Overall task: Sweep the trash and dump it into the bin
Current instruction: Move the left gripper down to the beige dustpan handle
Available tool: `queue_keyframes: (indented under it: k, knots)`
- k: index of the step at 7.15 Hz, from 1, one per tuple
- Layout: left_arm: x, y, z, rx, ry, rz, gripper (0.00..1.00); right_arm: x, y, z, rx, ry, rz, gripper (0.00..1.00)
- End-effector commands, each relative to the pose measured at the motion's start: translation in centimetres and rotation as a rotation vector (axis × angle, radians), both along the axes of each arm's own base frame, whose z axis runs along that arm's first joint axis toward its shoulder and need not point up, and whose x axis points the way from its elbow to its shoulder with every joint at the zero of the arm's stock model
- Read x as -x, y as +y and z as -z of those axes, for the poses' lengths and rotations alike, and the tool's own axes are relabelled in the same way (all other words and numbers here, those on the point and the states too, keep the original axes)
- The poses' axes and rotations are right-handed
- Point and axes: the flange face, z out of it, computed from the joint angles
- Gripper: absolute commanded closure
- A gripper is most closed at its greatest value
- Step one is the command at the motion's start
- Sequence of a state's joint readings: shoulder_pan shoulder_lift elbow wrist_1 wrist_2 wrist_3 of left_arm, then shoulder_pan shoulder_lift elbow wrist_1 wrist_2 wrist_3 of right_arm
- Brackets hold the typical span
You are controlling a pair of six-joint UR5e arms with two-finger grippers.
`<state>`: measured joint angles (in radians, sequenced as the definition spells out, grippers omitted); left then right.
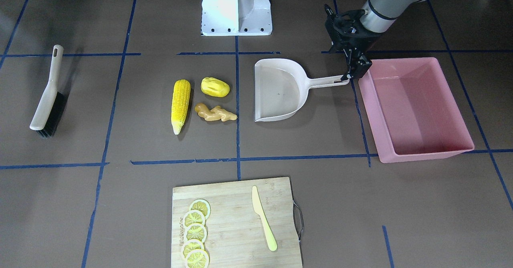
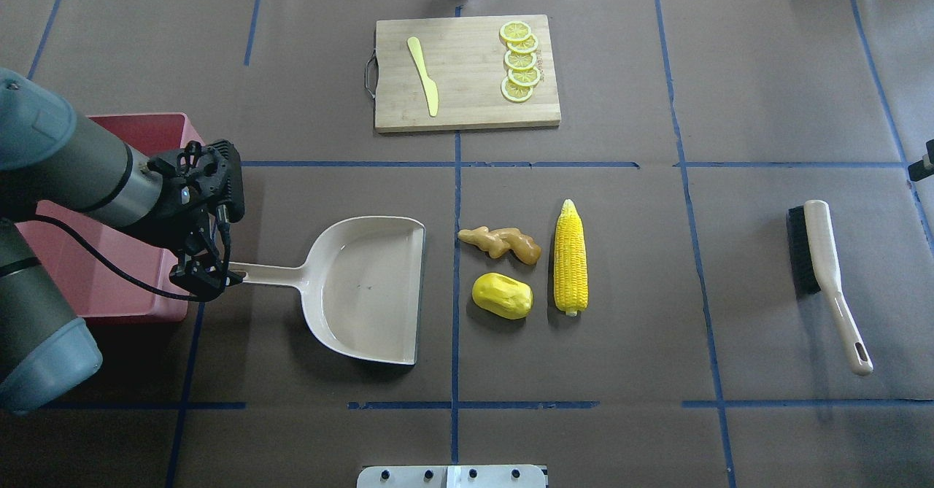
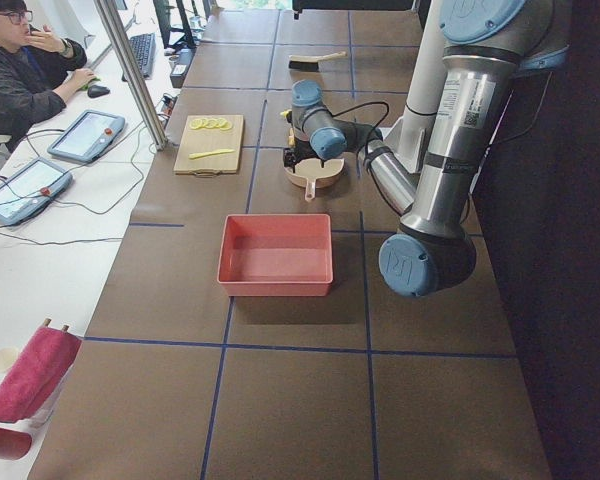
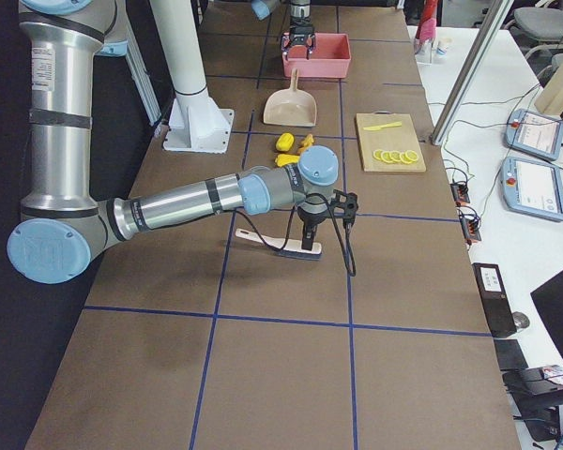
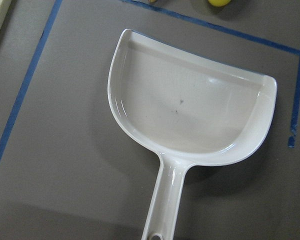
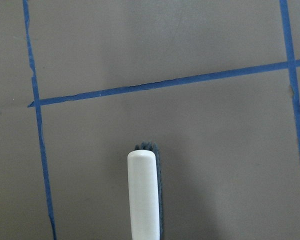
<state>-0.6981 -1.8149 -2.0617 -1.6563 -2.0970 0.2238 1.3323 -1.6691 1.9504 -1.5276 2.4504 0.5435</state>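
Observation:
The corn cob (image 1: pixel 180 104), the yellow lump (image 1: pixel 215 87) and the ginger root (image 1: pixel 215 113) lie together mid-table, just off the open mouth of the beige dustpan (image 1: pixel 278 89). The pink bin (image 1: pixel 374 119) stands empty past the dustpan's handle. My left gripper (image 1: pixel 352 73) is open above the handle's end, not holding it, with the pan flat on the table. The pan also shows in the left wrist view (image 5: pixel 190 110). My right gripper (image 4: pixel 310 242) hangs over the brush (image 4: pixel 281 246); it is open.
The brush (image 2: pixel 821 262) lies alone on the far right. A wooden cutting board (image 2: pixel 467 101) with lemon slices (image 2: pixel 519 61) and a pale knife (image 2: pixel 423 76) sits at the far edge. The white robot base (image 1: pixel 236 7) is behind the pan.

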Motion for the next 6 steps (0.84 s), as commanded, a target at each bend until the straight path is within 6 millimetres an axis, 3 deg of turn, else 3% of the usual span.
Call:
queue_keyframes:
  k: [1, 4, 6]
  knots:
    - [-3.4, 0.6, 0.5, -0.045, -0.097, -0.031, 0.00, 1.2, 1.6, 0.5, 0.029, -0.002, 0.007, 0.00]
    - [-5.8, 0.9, -1.0, -0.086, -0.162, -0.047, 0.00, 1.6, 2.8, -1.3, 0.048, 0.054, 0.015, 0.00]
    - [-6.3, 0.0, -1.9, -0.167, -0.212, -0.059, 0.00, 1.9, 2.9, -1.3, 0.049, 0.055, 0.023, 0.00]
